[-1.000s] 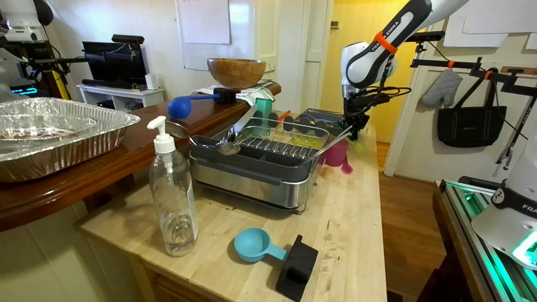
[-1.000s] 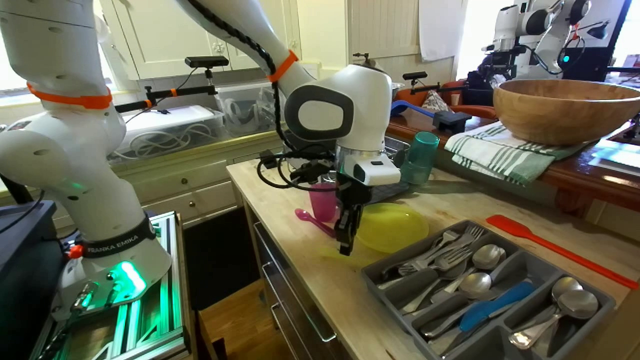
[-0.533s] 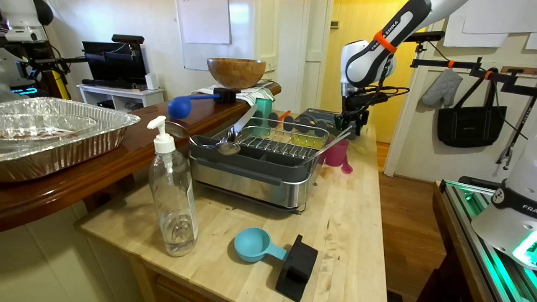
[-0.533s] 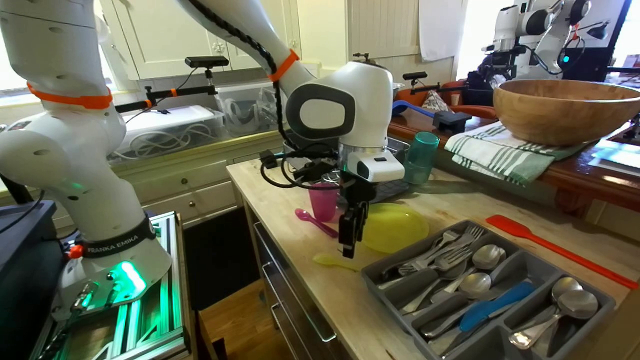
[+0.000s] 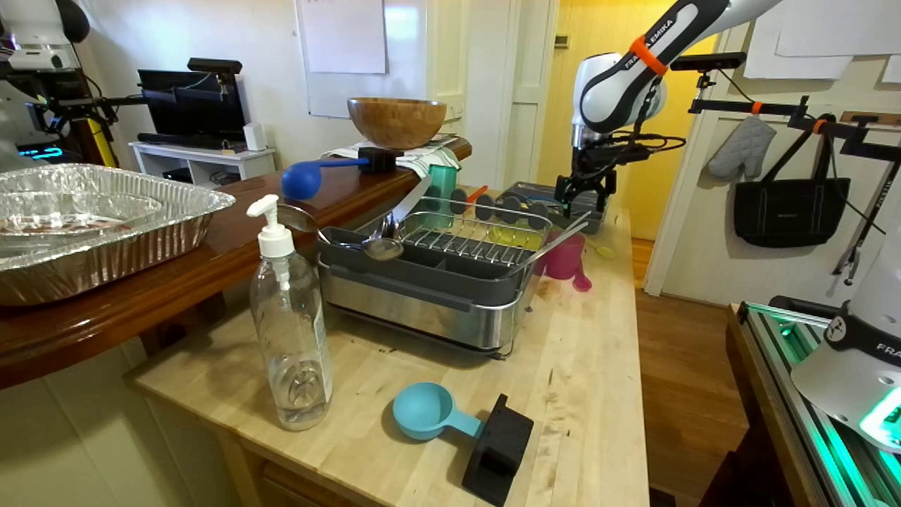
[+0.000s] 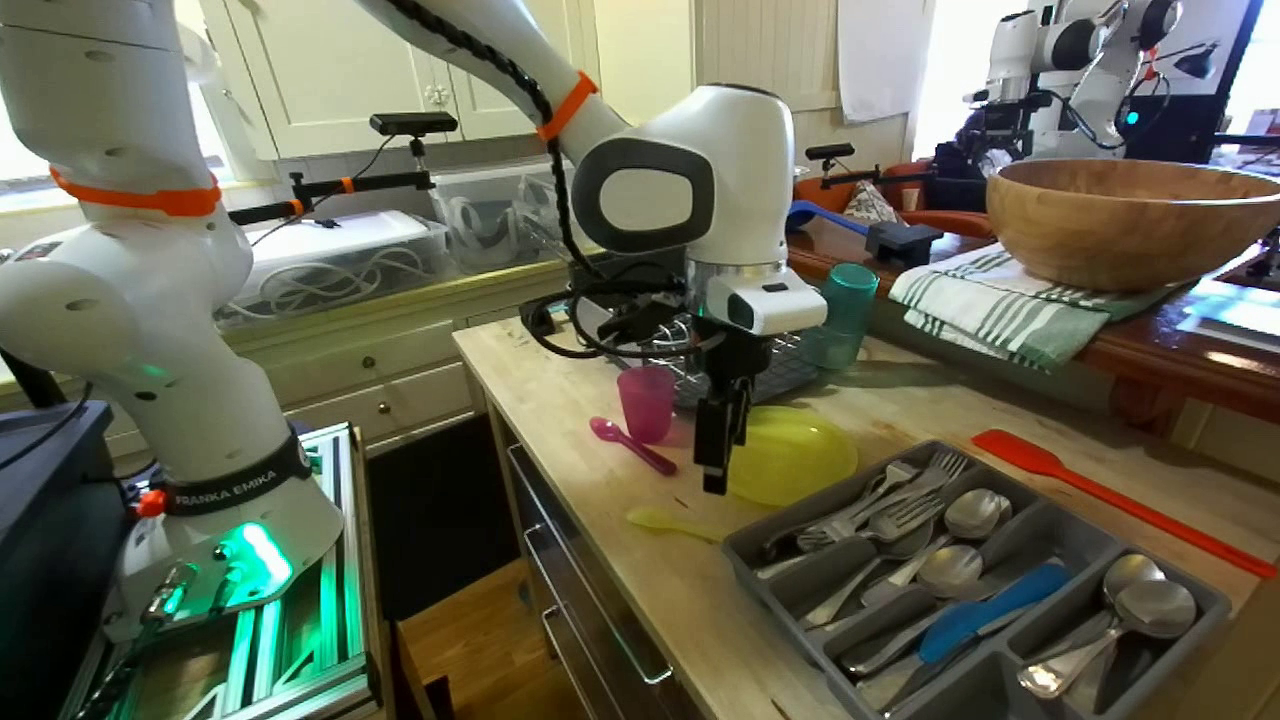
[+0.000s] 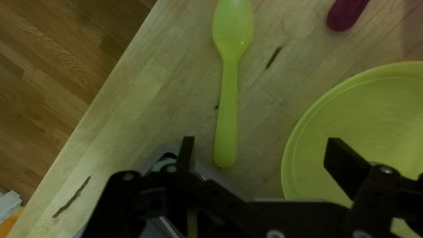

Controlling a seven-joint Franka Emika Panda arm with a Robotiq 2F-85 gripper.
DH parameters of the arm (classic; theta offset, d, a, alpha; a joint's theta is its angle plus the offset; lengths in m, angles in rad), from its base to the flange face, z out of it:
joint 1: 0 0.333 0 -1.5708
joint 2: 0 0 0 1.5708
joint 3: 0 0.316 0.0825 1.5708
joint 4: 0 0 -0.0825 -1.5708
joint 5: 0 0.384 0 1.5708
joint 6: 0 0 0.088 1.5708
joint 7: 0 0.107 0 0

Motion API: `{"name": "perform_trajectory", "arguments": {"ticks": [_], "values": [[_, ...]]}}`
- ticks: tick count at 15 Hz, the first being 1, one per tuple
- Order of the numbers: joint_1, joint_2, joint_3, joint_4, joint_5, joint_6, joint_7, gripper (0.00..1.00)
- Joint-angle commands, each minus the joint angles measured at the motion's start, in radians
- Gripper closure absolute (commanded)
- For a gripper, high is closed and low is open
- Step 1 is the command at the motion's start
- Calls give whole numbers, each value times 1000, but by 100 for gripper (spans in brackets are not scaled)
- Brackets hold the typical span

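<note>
I'm hovering my pincer (image 7: 260, 142) above the desk (image 7: 148, 109), beside the yellow plate (image 7: 373, 112), 2 jaws spread wide. Yellow spoon (image 7: 228, 96) is lying on the desk near the plate, apart from it. Grey cutlery tray (image 6: 1070, 530) is sitting just beside the plate; pink cup (image 6: 647, 405) and pink spoon (image 6: 635, 447) are resting near the plate.

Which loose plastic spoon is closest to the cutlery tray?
The yellow spoon, its handle toward the tray; the pink spoon lies farther, by the pink cup.

Wrist view dim; exterior views bright, glare on whiteboard (image 5: 405, 63).
</note>
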Motion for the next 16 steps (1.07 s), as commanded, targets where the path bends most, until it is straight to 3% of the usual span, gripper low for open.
{"name": "perform_trajectory", "arguments": {"ticks": [1,7,16], "values": [[-18,-41,2,-9,52,20,-85,0],[-38,-92,18,-11,151,-25,-315,0],[-54,-152,7,-4,113,-117,-647,0]]}}
